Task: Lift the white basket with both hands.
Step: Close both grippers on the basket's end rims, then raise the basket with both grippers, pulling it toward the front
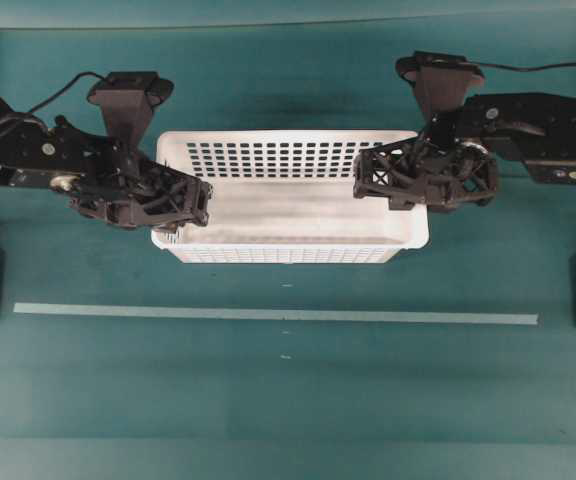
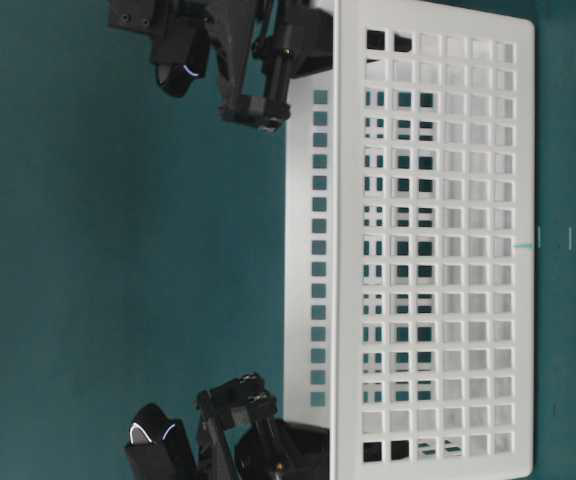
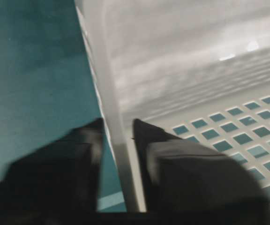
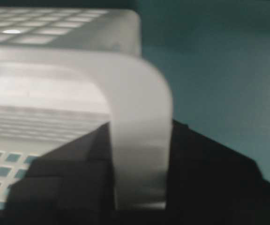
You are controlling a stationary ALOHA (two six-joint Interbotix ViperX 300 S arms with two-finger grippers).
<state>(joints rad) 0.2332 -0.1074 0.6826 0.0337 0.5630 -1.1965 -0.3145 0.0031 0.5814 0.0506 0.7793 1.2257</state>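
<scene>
No text, label, brand, number or sign can be read in any view. The large rectangular white plastic basket (image 1: 298,240) with perforated walls carries no lettering on its visible faces, and the two black lattice-plastic grippers show none. The small pale dots on the black arm housings in the overhead view may be stickers or screws; they are too small to tell.

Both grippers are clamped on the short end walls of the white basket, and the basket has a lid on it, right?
Not quite. The left gripper and right gripper each straddle an end wall of the white basket, but the basket has no lid: the overhead view shows its open inside.
</scene>
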